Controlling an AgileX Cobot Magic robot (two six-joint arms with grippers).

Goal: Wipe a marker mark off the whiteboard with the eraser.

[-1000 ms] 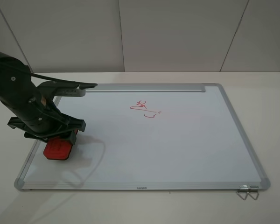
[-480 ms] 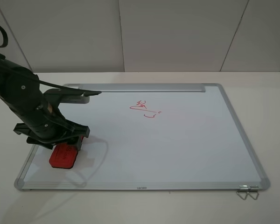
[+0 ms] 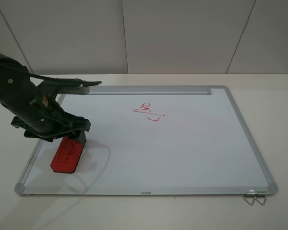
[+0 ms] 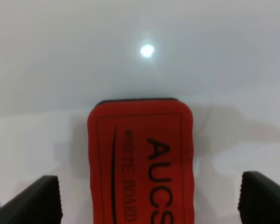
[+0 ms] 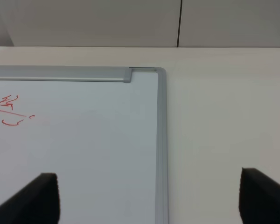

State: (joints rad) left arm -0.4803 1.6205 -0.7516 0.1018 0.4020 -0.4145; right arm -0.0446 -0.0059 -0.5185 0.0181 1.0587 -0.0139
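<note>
The red eraser (image 3: 67, 154) with black "AUCS" lettering (image 4: 140, 163) lies flat on the whiteboard (image 3: 182, 148) near its front left corner. My left gripper (image 3: 74, 138) hovers over the eraser's far end. It is open, its dark fingers (image 4: 30, 200) standing wide on either side of the eraser without touching it. A sparse red squiggle (image 3: 149, 112) with a curled tail and a tiny tick sits on the upper middle of the board, also visible in the right wrist view (image 5: 10, 112). The dense hash-like marker mark shows in no view. My right gripper (image 5: 149, 198) is open over the board's right edge.
The metal tray strip (image 3: 149, 90) runs along the board's far edge. Wire clips (image 3: 254, 196) stick out at the front right corner. The silver frame (image 5: 162, 140) borders the white table (image 5: 224, 116). My left arm (image 3: 24, 103) covers the board's left edge.
The eraser slid slightly right and toward the front edge. My left gripper then drew back toward the far left, uncovering more of the eraser.
</note>
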